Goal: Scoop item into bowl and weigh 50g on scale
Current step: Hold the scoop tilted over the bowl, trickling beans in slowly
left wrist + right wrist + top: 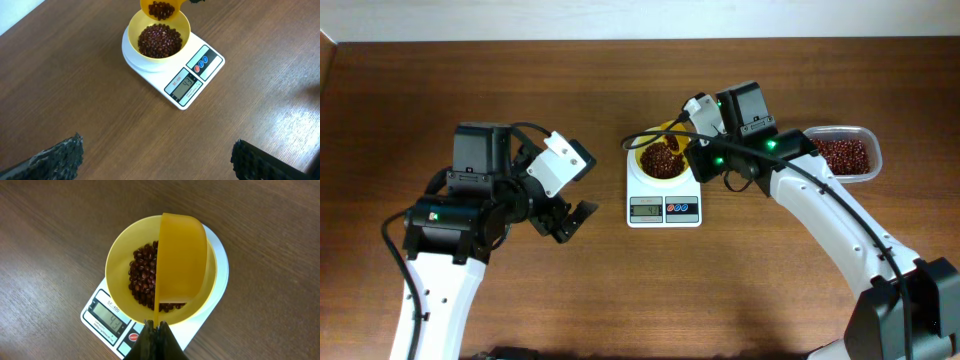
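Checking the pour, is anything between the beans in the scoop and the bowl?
Nothing visible. The scoop, held by the right claw, hangs tilted directly above the open bowl on the scale.

A clear plastic tub (840,129) sits at the right of the wooden table (520,80); a yellow scoop (182,255) is tilted sideways.

In the right wrist view, the tilted scoop (181,260) is covering the right half of the beans (142,277) in the bowl (117,255). The bottom edge is cutting off the right end effector (156,330) and a corner of the scale (97,305). In the left wrist view, the top edge is clipping the scoop and the bottom edge is cropping the left end effector (157,141). Overhead, the display digits are showing too small to read.
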Controlling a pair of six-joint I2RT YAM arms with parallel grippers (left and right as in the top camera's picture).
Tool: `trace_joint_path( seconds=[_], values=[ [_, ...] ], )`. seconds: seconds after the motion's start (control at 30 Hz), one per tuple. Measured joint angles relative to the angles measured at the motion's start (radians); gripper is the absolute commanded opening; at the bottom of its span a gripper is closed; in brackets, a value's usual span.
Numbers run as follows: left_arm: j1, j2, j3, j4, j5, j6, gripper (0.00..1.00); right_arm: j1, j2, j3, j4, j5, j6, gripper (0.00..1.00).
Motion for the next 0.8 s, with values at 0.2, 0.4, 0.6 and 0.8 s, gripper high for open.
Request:
trace_joint_path(
  seconds=[0.2,0.4,0.6,0.8],
  values=[
    [0.000,0.000,0.000,0.000,0.000,0.000,0.99,0.000,0.000,0.000,-0.013,0.000,0.000,0.04],
    [0.000,0.000,0.000,0.000,0.000,0.000,0.99,0.000,0.000,0.000,-0.013,0.000,0.000,0.04],
    [0.000,0.000,0.000,0.000,0.000,0.000,0.99,0.001,0.000,0.018,-0.016,0.000,0.000,0.04],
    [0.000,0.000,0.000,0.000,0.000,0.000,0.99,0.021,0.000,0.019,-0.020,0.000,0.000,0.04]
  ],
)
